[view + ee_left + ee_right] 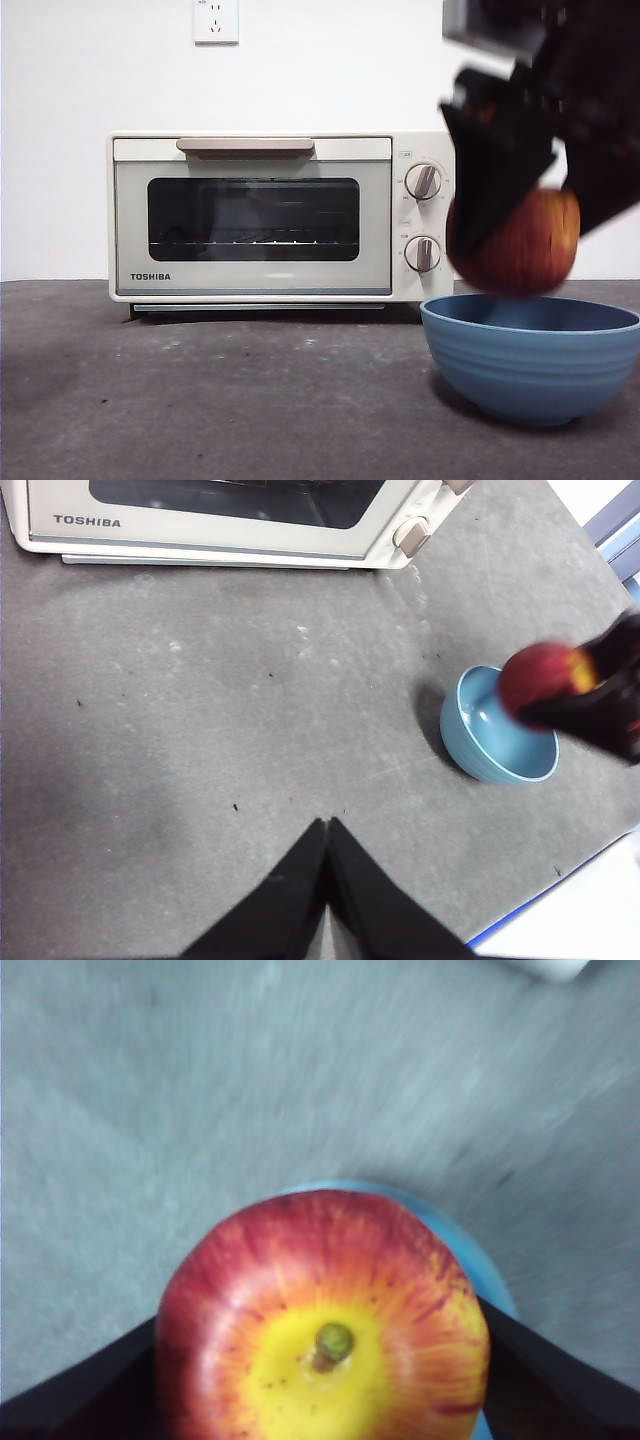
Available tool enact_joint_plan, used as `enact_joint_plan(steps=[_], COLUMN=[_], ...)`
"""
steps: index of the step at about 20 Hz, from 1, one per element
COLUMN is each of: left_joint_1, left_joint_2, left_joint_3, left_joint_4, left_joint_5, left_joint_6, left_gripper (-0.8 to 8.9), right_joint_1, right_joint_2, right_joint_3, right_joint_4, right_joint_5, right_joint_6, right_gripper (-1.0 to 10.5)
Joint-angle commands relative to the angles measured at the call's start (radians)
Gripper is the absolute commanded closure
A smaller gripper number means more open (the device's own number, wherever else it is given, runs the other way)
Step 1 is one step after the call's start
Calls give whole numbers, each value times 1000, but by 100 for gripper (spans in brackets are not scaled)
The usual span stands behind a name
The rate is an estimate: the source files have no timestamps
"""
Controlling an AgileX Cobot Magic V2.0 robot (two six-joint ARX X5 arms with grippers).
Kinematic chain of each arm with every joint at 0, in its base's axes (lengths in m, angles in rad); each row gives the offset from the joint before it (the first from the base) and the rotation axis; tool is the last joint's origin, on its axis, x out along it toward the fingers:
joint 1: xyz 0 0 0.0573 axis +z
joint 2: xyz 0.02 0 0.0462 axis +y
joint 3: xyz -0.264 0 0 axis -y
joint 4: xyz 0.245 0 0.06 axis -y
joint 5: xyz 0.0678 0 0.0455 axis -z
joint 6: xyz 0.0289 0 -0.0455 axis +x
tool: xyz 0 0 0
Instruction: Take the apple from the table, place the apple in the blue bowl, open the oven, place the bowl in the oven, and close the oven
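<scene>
While right gripper (520, 225) clamps apple (528, 243) above blue bowl (530, 360), left jaws closed, empty

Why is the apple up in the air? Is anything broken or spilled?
Nothing is broken or spilled. The right gripper holds the apple just above the blue bowl, ready to put it in. The oven stands straight with its door shut. The left gripper waits, shut.

The only readable text is the brand name TOSHIBA, printed in dark capitals at the lower left corner of the cream-white oven (250, 217) door frame.
</scene>
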Motion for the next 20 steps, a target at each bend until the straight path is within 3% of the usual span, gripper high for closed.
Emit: enact_joint_plan(steps=[1, 8, 14, 20], left_joint_1=[-3, -3, -3, -3], left_joint_2=[5, 5, 5, 34], left_joint_3=[15, 15, 15, 15], left_joint_4=[9, 4, 4, 51], left_joint_5=[6, 6, 14, 14], left_joint_6=[19, 18, 16, 11], left_gripper=[806, 806, 806, 806], right_joint_1=[5, -2, 5, 4], right_joint_2=[36, 85, 91, -3], right_joint_3=[-40, -63, -43, 82], right_joint_4=[68, 90, 111, -19], right_joint_5=[-5, -3, 4, 32], right_joint_6=[36, 46, 41, 18], right_gripper=[572, 475, 467, 467])
